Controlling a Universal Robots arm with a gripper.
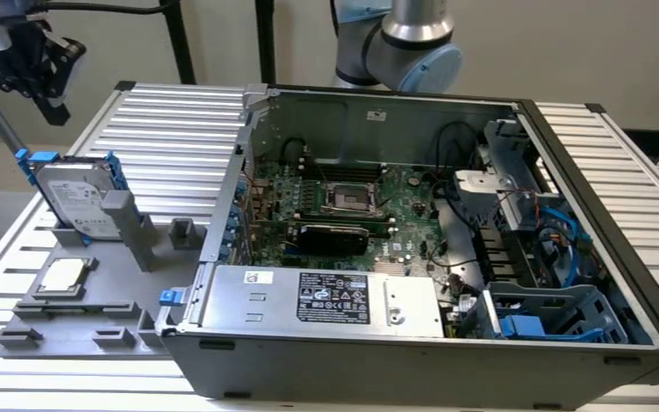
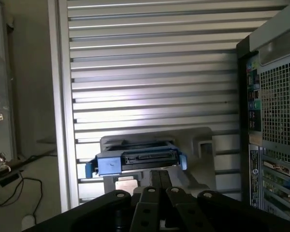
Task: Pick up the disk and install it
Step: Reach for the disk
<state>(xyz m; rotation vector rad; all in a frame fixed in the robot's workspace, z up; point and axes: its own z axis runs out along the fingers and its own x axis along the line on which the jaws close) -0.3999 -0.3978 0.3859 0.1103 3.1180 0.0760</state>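
The disk (image 1: 78, 199) is a silver-grey hard drive with a white label in a bright blue carrier. It stands on edge, leaning in a grey holder (image 1: 135, 225) on the ribbed table, at the exterior view's left. My gripper (image 1: 52, 110) hangs well above it, apart from it, near the upper left corner of that view. In the wrist view the disk (image 2: 135, 162) shows edge-on, connector side up, just past my gripper (image 2: 159, 178). The two black fingers are pressed together, shut, with nothing between them.
The open computer case (image 1: 604, 215) takes up the middle and right, with its motherboard (image 1: 353, 202), a silver power supply box (image 1: 323, 300) and a blue drive cage (image 1: 553, 313). A small square chip (image 1: 64, 276) lies in the grey tray. The case's rear grille (image 2: 275, 106) is beside me.
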